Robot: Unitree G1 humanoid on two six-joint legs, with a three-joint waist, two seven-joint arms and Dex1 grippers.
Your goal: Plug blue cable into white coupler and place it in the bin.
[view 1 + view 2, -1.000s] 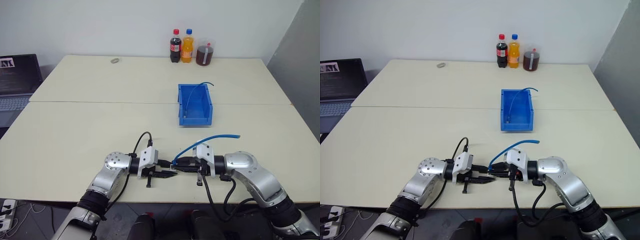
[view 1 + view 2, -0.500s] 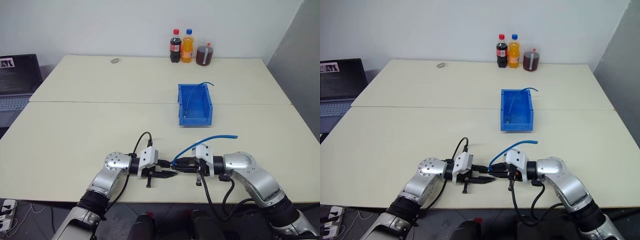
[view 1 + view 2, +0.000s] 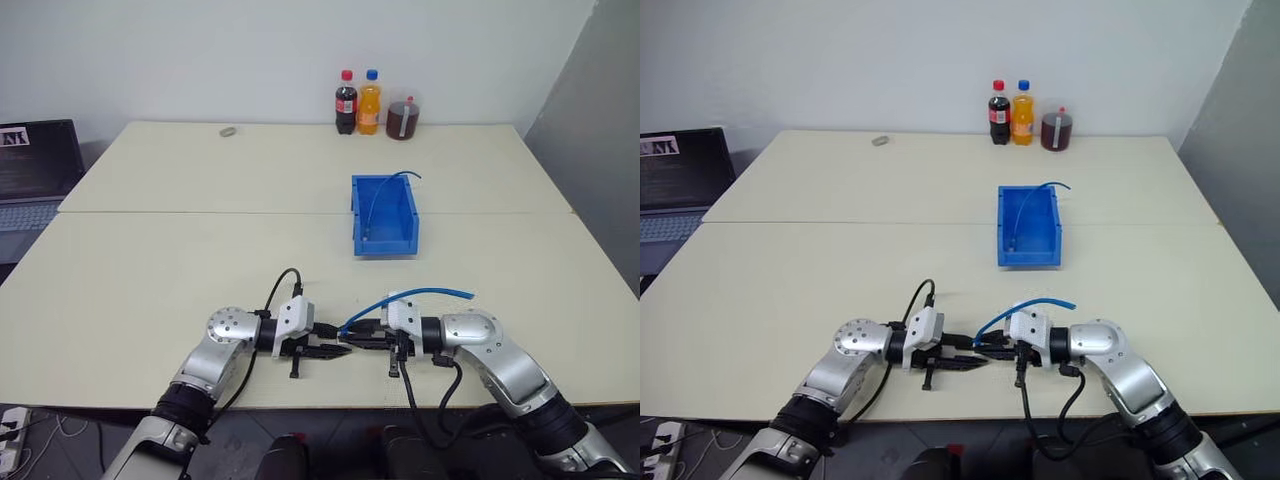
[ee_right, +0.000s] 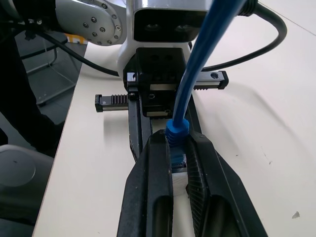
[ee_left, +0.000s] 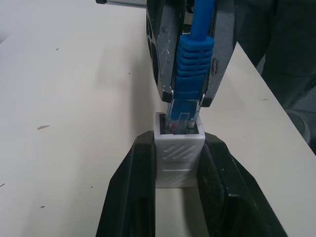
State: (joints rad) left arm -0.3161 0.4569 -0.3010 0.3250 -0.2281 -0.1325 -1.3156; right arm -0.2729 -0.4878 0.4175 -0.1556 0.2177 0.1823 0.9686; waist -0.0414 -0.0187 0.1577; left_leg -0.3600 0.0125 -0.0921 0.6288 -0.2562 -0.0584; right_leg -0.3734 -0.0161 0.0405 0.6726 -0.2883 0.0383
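Observation:
Near the table's front edge my two grippers meet tip to tip. My left gripper is shut on the white coupler, socket facing away. My right gripper is shut on the blue boot of the blue cable. The cable's clear plug tip sits in the coupler's socket opening. From my right gripper the blue cable arcs up and to the right, its free end in the air. The bin stands on the table beyond the grippers, slightly right.
Another blue cable lies in the bin with one end over its far rim. Two bottles and a jar stand at the far edge. A laptop sits far left, and a small object lies far back.
The camera has shifted, so the whole picture sits differently. Both grippers keep the same hold, tip to tip.

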